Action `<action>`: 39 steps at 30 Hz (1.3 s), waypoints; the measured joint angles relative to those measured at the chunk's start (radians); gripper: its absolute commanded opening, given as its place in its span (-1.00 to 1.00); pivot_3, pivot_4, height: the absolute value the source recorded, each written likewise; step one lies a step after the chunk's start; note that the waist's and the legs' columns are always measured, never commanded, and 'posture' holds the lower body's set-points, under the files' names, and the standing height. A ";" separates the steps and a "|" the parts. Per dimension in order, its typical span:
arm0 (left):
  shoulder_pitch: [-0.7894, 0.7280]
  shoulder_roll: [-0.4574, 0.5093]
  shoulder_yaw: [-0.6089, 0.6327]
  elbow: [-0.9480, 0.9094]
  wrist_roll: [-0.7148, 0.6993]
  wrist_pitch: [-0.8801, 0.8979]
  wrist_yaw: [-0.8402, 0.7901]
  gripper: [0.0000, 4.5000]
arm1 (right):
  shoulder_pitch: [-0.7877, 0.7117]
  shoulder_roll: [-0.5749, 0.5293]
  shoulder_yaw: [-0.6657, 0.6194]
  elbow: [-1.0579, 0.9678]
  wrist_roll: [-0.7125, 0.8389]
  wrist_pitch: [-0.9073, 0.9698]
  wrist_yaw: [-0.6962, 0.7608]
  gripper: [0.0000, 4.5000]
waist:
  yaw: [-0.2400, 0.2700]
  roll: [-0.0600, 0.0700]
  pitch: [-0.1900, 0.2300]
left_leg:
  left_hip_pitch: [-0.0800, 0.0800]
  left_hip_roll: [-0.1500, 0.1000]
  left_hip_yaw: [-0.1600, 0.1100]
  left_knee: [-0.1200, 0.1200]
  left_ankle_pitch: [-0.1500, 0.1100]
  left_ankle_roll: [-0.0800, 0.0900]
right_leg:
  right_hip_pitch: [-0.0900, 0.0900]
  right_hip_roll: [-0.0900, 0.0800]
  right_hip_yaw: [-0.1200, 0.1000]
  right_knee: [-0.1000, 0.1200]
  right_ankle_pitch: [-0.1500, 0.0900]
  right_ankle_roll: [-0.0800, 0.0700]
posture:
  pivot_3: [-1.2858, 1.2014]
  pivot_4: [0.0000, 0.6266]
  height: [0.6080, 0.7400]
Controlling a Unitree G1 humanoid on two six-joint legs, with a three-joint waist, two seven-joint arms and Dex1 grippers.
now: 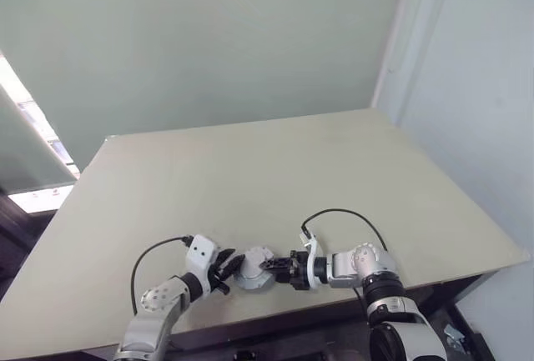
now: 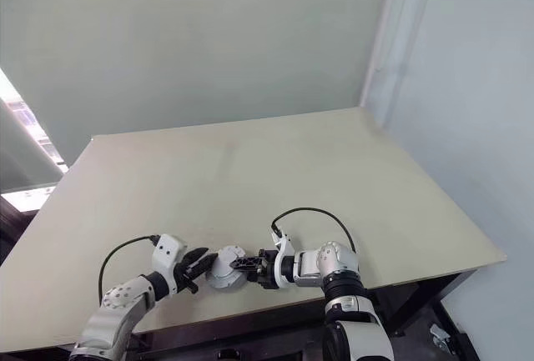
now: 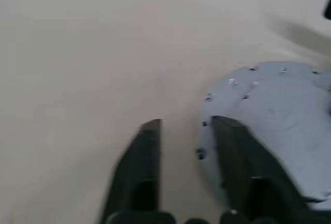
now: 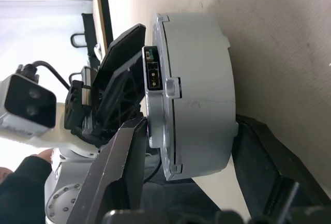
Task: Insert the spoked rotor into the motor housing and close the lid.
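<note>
Grey round motor body [image 1: 254,268]: light-grey drum w/ a thin wider flange at one end. It sits near the front edge of the table [image 1: 292,169], about mid-width, between the two grippers. It looks about flat rather than tipped, though the exact lean is hard to read from the head views. In the R wrist view the drum wall [image 4: 196,89] is smooth, w/ a seam line round it and a small dark connector [image 4: 153,71] set in the flange rim. Rotor, windings and lid can't be told apart; just one closed grey unit is visible. R gripper [image 1: 275,268] comes in from the robot's right, pointing left. Its two black fingers straddle the drum, one on the flange side and one against the opposite flat end, so it's clamped on the body. L gripper [image 1: 227,268] comes in from the robot's left, just beside the flange. Its jaws stand apart w/ bare table showing between them, holding nothing. In the L wrist view one finger [image 3: 238,151] overlaps the flange edge [image 3: 279,115], which has small screw heads round the rim, while the other finger hangs over bare table. Can't tell if that finger touches. A black cable [image 1: 350,215] loops above the R wrist, and another [image 1: 150,253] arcs over the L forearm. Table top is pale beige.
</note>
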 measured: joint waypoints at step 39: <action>0.070 -0.336 0.481 -0.247 -0.891 0.496 0.430 1.00 | -0.008 0.023 -0.127 -0.089 0.363 -0.012 -0.162 -0.06 | 0.011 -0.012 0.009 | -0.020 -0.004 -0.001 0.007 -0.001 -0.002 | -0.013 -0.001 0.003 -0.002 0.002 0.002 | 0.03 -1.00 1.00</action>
